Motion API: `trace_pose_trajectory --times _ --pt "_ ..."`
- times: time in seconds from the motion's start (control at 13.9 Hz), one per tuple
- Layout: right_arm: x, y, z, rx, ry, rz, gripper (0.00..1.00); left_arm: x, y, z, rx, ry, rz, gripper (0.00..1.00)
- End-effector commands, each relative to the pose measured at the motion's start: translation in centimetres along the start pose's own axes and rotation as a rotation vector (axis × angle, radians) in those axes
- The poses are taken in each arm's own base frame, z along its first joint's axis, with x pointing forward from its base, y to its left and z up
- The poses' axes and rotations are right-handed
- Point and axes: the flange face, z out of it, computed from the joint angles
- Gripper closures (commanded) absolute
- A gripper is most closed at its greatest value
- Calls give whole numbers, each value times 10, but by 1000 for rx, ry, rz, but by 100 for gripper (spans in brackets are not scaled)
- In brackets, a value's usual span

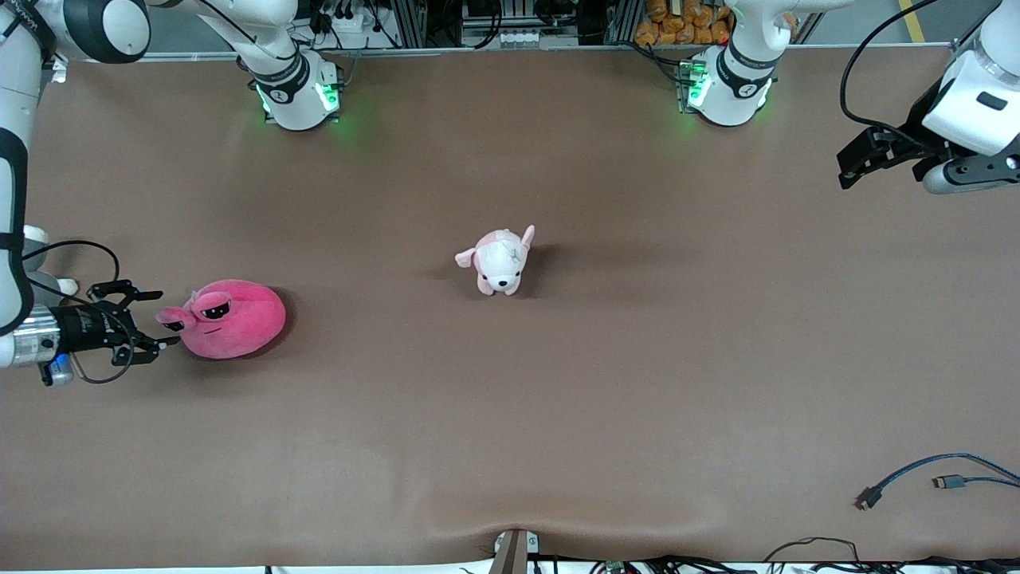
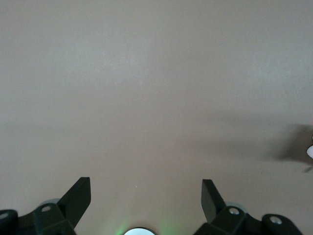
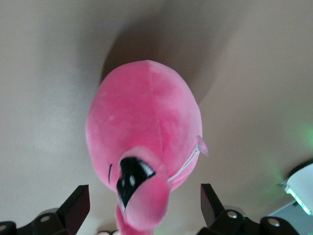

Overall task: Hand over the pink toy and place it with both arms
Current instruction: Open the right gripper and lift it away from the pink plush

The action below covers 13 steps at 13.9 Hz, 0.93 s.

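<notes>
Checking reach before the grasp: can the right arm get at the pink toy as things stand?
Probably yes. The right gripper sits open right beside the pink toy, jaws facing it, with nothing between them.

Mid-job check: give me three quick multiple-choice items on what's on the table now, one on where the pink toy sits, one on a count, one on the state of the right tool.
1. Where is the pink toy?
A. On the table toward the right arm's end
B. Toward the left arm's end
C. Lifted in the air

2. How many plush toys lie in full view on the table?
A. One
B. Two
C. Four

3. How is the right tool?
A. Shut on the pink toy
B. Open, at the toy's face end
C. Shut on the puppy plush

Answers:
1 A: the toy rests on the brown surface near the right arm.
2 B: the pink toy and the pale puppy plush at mid-table.
3 B: its fingers stand apart on either side of the toy's face, not clamped.

The left tool waits open over its own end.
</notes>
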Motion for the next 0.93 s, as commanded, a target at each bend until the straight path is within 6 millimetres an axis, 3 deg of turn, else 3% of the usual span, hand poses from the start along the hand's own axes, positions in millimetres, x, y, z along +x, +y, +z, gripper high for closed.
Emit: trace_pose_trajectory --times 0.0,0.65,0.86 --pt "-25 11 -36 2 59 -159 0 -2 -2 -11 -16 7 7 0" --pt "-82 11 -107 -2 313 -695 0 7 -9 -27 -14 -46 -5 0" --pt "-125 5 -122 -26 374 -781 0 9 -10 -23 -14 -54 -4 0"
